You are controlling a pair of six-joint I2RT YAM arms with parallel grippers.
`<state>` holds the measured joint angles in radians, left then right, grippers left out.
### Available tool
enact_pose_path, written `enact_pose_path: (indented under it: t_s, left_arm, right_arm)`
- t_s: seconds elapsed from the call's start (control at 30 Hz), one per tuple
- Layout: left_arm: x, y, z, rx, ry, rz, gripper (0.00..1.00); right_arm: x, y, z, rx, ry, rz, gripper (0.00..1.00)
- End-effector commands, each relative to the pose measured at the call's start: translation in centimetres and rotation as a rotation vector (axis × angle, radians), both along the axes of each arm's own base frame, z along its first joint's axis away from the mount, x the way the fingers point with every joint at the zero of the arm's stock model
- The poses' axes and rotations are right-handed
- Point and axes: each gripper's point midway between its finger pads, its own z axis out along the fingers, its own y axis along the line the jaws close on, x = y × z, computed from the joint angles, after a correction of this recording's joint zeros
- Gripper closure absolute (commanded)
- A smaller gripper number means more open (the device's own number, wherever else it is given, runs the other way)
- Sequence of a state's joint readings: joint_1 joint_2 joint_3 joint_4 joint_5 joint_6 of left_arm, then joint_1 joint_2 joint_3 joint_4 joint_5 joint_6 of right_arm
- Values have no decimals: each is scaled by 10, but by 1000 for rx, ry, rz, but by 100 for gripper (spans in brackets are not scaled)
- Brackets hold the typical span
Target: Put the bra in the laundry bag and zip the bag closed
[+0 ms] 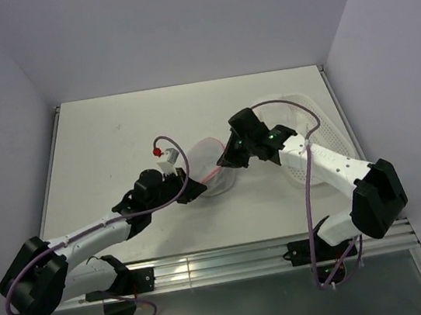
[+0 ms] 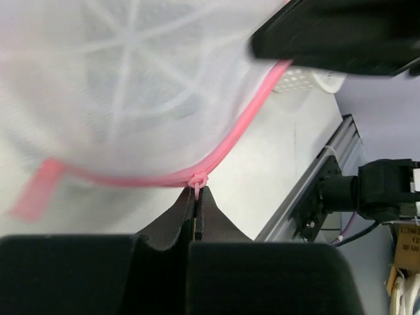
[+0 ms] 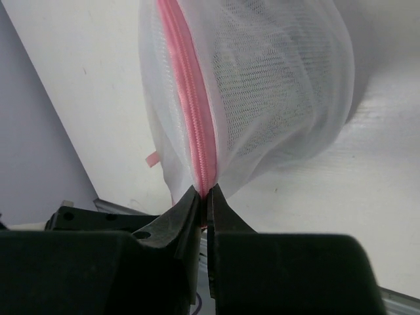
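Note:
The laundry bag (image 1: 213, 163) is a white mesh pouch with pink zipper trim, held between both grippers at the table's middle. My left gripper (image 1: 195, 188) is shut on the pink zipper pull (image 2: 197, 180) at the bag's near rim; its tips show in the left wrist view (image 2: 197, 194). My right gripper (image 1: 228, 160) is shut on the pink zipper trim (image 3: 197, 125) at the bag's other end (image 3: 209, 197). The zipper looks closed along the stretch seen in the right wrist view. The black bra is not in open view; only a dim grey shade shows through the mesh (image 3: 275, 111).
A white perforated plastic basket (image 1: 322, 138) lies at the right, under my right arm, and shows in the left wrist view (image 2: 298, 77). An aluminium rail (image 1: 233, 262) runs along the table's near edge. Grey walls close in the back and both sides.

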<state>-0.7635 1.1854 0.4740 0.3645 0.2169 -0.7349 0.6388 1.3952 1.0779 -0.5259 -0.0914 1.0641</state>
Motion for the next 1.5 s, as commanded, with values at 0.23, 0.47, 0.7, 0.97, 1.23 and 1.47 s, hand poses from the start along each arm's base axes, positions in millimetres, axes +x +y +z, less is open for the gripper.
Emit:
enact_pose_path:
  t_s: [0.23,0.47,0.7,0.97,1.23,1.47]
  left_arm:
    - [5,36,-14,8,27,92,100]
    - [5,57,-10,-5,17,160,100]
    - [4,65,10,-31,-15,188,100]
    - [6,53,17,-54,-13,143,100]
    - [19,29,25,-68,-28,89,100]
    - [20,0,36,-87,-46,26,100]
  right_arm:
    - [43,-21,35,-62,-88,15,92]
    - [82,-24,46,-99,-108,89,92]
    - [125,-25,46,-119,-105,123,92]
    - [151,0,46,-108,-92,180,82]
    - [116,-6,75,-117,-127,171,55]
    - [49,-6,75,-31,-110,168,53]
